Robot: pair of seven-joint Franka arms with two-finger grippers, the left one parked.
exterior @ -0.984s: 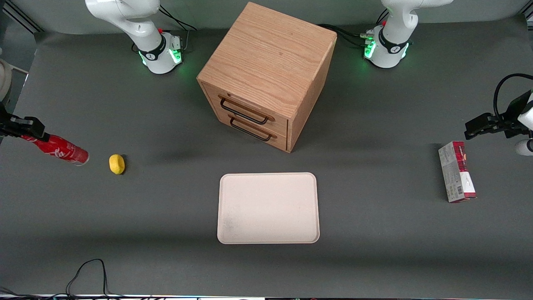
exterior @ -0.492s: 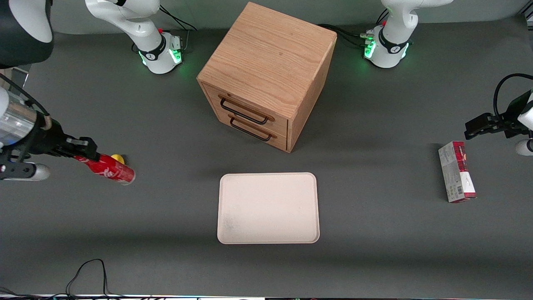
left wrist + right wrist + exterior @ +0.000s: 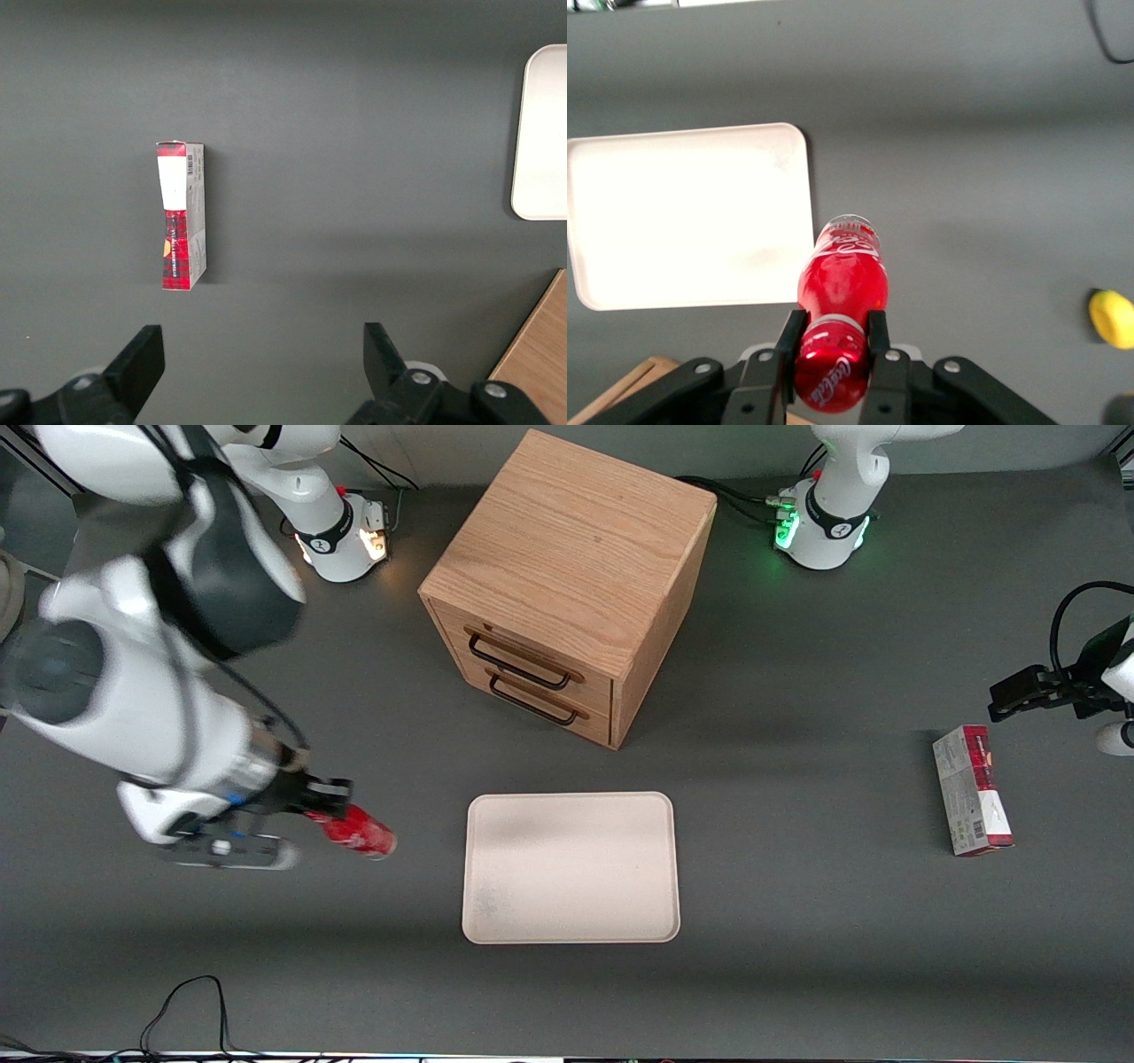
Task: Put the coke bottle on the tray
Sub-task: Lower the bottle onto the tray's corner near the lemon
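1. Coke bottle (image 3: 359, 832) – held off the table, tilted, near the tray's (image 3: 571, 866) edge toward the working arm's end.
2. Gripper (image 3: 833, 341) – fingers clamped on the bottle's neck end.
3. Small yellow object (image 3: 1112, 319) lies on the table.

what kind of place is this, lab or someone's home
Most likely a robotics lab bench: a grey mat-covered table and a staged wooden drawer cabinet. The gripper carries a coke bottle above the table toward a tray.

White Coca-Cola script on coke bottle (image 3: 838, 345).
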